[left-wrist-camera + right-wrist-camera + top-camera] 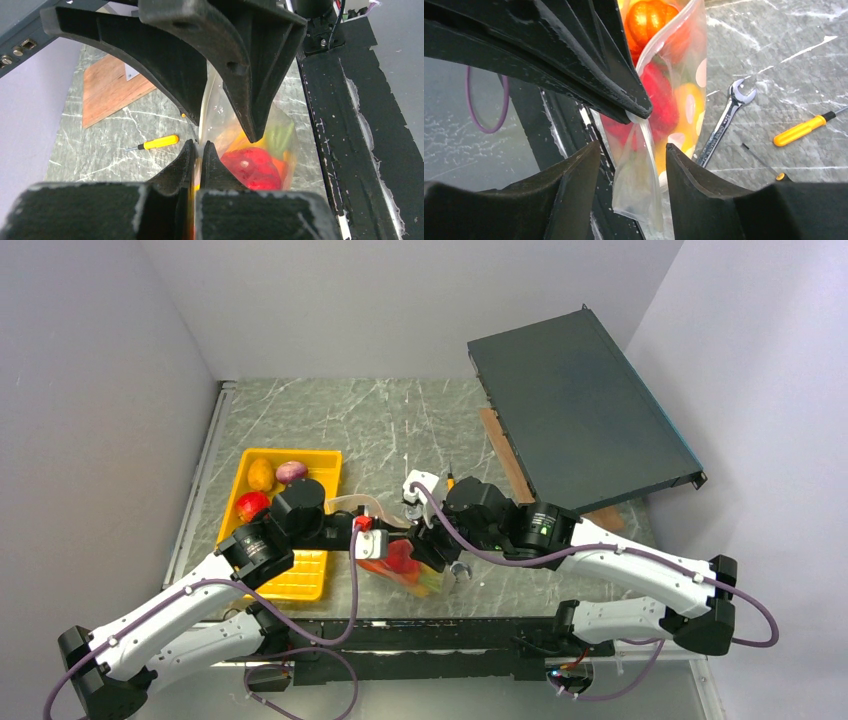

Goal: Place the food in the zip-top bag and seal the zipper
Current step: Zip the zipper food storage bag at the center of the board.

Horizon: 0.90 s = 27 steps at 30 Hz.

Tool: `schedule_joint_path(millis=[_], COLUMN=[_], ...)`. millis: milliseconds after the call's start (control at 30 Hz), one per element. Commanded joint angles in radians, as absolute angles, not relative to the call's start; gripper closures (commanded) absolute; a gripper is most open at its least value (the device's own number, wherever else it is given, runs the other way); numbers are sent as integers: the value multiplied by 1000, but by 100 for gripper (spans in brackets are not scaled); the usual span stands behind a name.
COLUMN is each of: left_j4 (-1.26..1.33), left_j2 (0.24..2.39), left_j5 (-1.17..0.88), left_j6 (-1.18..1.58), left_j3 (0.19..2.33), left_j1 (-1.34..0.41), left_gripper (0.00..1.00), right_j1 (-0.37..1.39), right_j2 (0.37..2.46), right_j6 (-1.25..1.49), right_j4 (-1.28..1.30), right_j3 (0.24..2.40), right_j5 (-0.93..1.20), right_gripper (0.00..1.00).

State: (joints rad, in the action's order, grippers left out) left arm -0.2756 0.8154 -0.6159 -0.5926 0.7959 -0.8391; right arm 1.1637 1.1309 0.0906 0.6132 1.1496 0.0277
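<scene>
- Left end effector (200, 150) is clamped on the zip-top bag (216, 112), hanging it over the desk with food (250, 167) inside.
- Right end effector (633, 150) straddles the bag's edge, jaws apart, likely lining up on the zipper (664, 34).

L hand (199, 146) tight, R hand (633, 148) wide
</scene>
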Motion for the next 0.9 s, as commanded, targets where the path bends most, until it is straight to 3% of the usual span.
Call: schedule_joint_path(millis=[0,133,333,467,867], left_j4=[-253,-252,-253,-251,-234], left_j2=[810,810,811,806,748], left_j5=[-648,-653,-654,-641,-389], left_j6=[-615,-614,-614,-615,-674], left_j3=[811,812,812,808,756], left_j1=[-835,-835,-835,-835,-818], left_gripper=[100,100,100,100,100], right_j1=[1149,1135,1114,1113,1113], right_j2=[1126,1110,1130,1137,1003], right_j6=[69,70,94,106,135], right_j4=[635,621,575,562,630], right_j3=[1200,1197,1177,1180,1101], right_j5=[0,29,99,98,-50], right_gripper=[46,50,86,100,100])
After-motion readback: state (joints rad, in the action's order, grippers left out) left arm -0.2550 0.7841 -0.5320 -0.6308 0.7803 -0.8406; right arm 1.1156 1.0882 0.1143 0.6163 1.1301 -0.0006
